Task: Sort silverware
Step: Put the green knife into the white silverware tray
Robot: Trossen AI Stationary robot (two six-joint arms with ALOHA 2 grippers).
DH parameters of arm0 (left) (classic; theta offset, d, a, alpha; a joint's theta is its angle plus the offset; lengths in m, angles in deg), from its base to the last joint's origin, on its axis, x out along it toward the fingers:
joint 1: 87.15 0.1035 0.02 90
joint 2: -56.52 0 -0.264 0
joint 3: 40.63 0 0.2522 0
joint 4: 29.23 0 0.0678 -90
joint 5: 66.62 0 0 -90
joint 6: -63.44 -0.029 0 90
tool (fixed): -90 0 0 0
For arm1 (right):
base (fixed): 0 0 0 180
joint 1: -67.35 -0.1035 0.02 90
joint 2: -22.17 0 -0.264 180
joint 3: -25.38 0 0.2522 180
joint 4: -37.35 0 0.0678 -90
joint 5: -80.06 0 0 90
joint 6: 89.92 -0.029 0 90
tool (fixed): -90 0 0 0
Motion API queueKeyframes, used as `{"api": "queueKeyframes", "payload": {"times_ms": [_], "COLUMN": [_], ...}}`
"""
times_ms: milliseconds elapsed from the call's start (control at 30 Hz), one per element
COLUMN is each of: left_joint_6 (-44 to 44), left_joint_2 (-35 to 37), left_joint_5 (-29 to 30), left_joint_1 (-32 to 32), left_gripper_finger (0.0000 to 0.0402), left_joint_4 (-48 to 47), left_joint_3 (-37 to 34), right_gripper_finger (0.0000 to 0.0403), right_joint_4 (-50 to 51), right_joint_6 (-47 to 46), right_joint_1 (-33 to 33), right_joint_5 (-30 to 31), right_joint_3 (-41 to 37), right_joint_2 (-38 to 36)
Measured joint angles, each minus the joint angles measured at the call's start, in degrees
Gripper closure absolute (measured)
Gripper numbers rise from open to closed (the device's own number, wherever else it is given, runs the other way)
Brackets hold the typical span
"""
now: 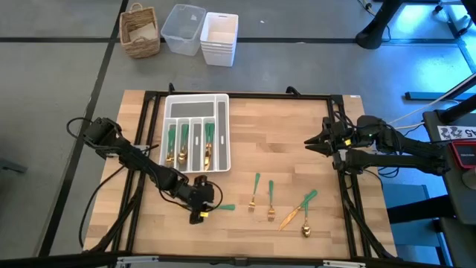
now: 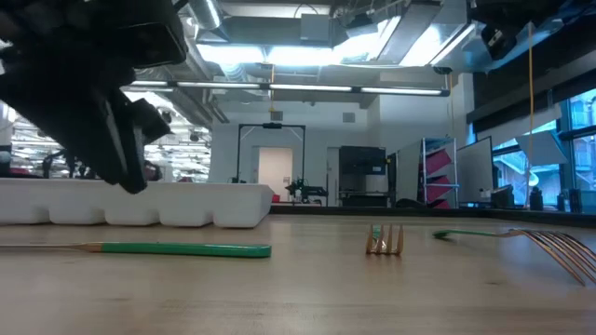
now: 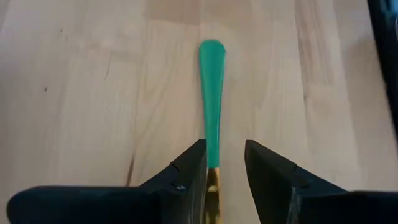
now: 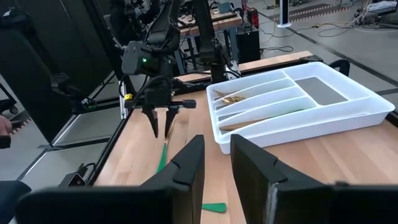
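Note:
One piece of silverware (image 3: 211,81) lies flat on the wooden table, its green handle (image 1: 226,208) pointing toward the table's right. My left gripper (image 3: 225,165) is open and hovers over it, one finger on each side of the spot where green handle meets gold neck. The low view shows the gripper (image 2: 130,172) clear above the piece (image 2: 186,248). Several more pieces lie loose to the right: two forks (image 1: 254,190) (image 1: 271,207), a long piece (image 1: 297,208) and a spoon (image 1: 306,227). Others lie in the white tray (image 1: 227,141). My right gripper (image 1: 312,141) waits open near the right edge.
The white tray (image 4: 348,115) sits left of centre toward the far edge, with gold and green pieces in its narrow slots. A wicker basket (image 1: 140,31), a clear bin (image 1: 183,28) and white bins (image 1: 219,37) stand on the floor beyond the far edge.

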Motion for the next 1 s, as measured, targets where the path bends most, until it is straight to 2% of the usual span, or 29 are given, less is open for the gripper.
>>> {"api": "queueKeyframes", "payload": {"times_ms": [233, 433, 600, 1000], "left_joint_6": [-4.13, -4.28, -4.14, -3.52], "left_joint_2": [-0.03, -0.99, -4.95, -7.76], "left_joint_5": [0.20, 0.20, 0.18, 0.80], "left_joint_1": [0.02, 0.04, 0.07, -0.74], "left_gripper_finger": [0.0300, 0.0300, 0.0300, 0.0300], "left_joint_4": [-1.41, -1.31, 1.59, 2.55], "left_joint_3": [-0.01, 0.01, -0.01, 0.12], "right_gripper_finger": [0.0322, 0.0322, 0.0322, 0.0322], "right_joint_4": [0.00, -0.02, -0.05, 0.02], "right_joint_6": [-0.02, -0.01, -0.02, -0.02], "right_joint_1": [0.00, 0.00, 0.00, 0.00], "right_joint_5": [0.00, 1.52, 3.98, 4.09], "right_joint_3": [0.00, -0.02, -0.02, -0.04], "right_joint_2": [0.00, 0.00, 0.00, 0.00]}}
